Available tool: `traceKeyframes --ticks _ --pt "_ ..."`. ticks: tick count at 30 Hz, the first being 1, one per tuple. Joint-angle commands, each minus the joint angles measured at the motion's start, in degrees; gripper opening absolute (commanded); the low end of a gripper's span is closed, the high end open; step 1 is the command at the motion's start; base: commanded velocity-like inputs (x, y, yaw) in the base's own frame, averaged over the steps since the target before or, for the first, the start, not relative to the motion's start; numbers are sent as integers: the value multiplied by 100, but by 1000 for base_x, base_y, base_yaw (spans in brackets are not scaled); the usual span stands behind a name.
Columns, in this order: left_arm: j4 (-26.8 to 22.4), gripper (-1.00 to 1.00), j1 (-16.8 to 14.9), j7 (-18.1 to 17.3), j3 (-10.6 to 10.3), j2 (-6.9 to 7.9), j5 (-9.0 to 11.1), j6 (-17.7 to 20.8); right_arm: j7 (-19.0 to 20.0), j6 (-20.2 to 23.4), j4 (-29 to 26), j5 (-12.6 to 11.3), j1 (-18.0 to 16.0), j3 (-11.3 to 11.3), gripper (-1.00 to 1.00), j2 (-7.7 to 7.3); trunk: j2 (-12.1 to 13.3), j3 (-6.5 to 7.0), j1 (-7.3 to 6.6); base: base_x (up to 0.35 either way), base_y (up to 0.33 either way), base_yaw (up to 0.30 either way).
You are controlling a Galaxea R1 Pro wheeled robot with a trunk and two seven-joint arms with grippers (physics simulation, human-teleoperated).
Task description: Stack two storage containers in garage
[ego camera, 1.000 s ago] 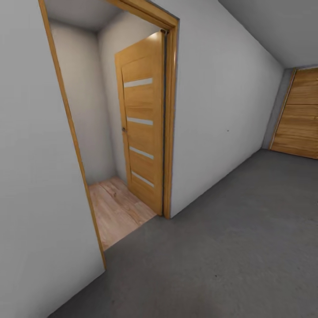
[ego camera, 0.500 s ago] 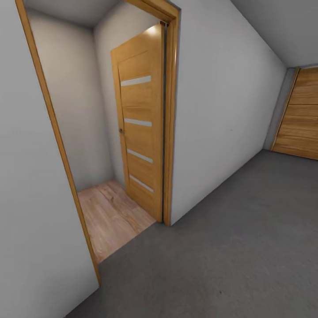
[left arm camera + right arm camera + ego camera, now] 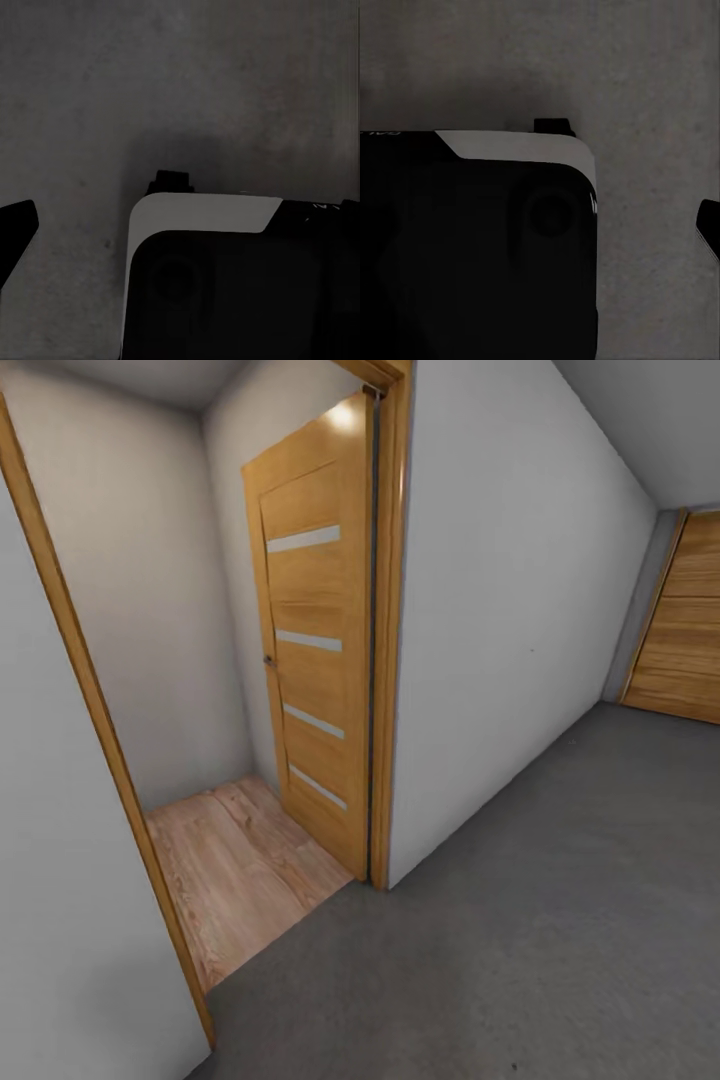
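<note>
Both our wrist cameras look down past the black-and-white body of our base (image 3: 225, 285) (image 3: 472, 247) onto the dark grey speckled floor (image 3: 90, 90) (image 3: 645, 75), with one black fingertip (image 3: 13, 229) at the frame edge by the left arm and one (image 3: 709, 225) by the right, so we cannot tell whether either gripper's jaws stand apart or together. From our head, the garage's concrete floor (image 3: 560, 920) runs up to a grey-white wall (image 3: 500, 620). An open wooden door (image 3: 315, 640) in a wood frame (image 3: 390, 660) gives onto light plank flooring (image 3: 240, 870), and a wood-plank door wall (image 3: 690, 620) stands at far right.
</note>
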Motion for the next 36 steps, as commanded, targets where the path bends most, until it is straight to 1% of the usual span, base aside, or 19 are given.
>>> traceKeyframes --ticks 1,36 --pt "6 100 -4 2 -7 0 59 -18 -4 -30 18 -52 -7 49 100 5 -3 -6 3 321 0 0" --pt "5 100 -4 2 -7 6 59 -18 -4 -31 18 -52 -7 54 100 5 -3 -6 3 321 0 0"
